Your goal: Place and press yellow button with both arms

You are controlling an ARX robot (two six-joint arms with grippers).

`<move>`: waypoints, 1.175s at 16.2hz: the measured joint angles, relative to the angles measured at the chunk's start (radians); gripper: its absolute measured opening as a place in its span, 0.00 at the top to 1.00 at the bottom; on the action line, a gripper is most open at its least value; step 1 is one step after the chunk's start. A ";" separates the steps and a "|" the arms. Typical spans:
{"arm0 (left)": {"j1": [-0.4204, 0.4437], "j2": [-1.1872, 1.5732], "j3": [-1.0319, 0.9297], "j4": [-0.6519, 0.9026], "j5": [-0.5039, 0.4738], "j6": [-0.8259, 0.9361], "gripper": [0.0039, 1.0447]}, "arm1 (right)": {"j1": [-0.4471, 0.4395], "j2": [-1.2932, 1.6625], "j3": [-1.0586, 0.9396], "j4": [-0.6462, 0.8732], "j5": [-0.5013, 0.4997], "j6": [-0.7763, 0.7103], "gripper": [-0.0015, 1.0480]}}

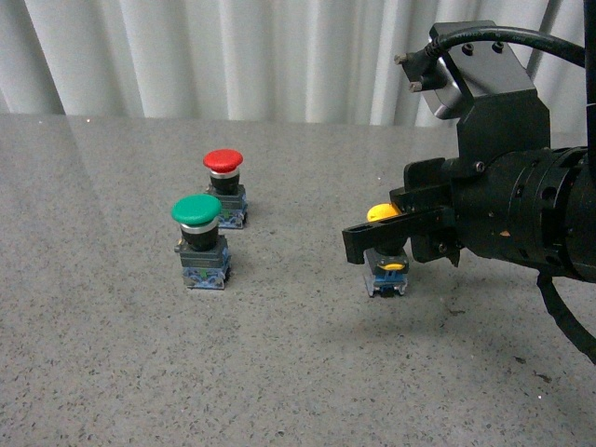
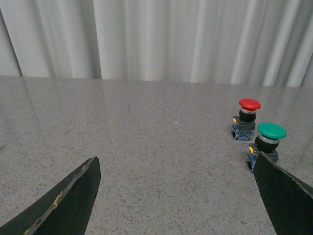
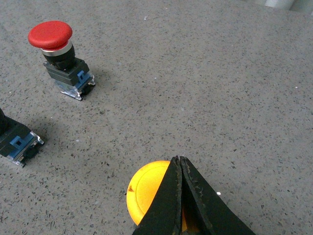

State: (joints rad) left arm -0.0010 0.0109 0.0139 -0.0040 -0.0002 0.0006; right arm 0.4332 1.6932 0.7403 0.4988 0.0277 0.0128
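The yellow button (image 1: 386, 244) is standing upright on the grey bench, with the right gripper's fingers close by its cap, shut together with nothing between them. Farther out from those fingers, the green button (image 1: 198, 240) is standing on the bench, with the red button (image 1: 224, 186) just behind it. The left gripper (image 2: 176, 196) is being held with its fingers (image 2: 68, 200) wide apart, nothing between them.
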 joint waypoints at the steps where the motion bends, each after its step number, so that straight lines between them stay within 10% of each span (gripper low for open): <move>1: 0.000 0.000 0.000 0.000 0.000 0.000 0.06 | 0.001 -0.003 0.005 -0.010 0.010 0.007 0.98; 17: 0.000 0.000 0.000 0.000 0.000 0.000 0.06 | 0.107 -0.705 -0.101 -0.140 0.063 0.259 0.98; 19: 0.000 0.000 0.000 0.000 0.000 0.000 0.06 | 0.061 -0.907 -0.197 -0.273 0.337 0.129 0.98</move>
State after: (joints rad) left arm -0.0010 0.0109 0.0139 -0.0036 -0.0006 0.0006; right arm 0.4942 0.7860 0.5434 0.2260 0.3645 0.1421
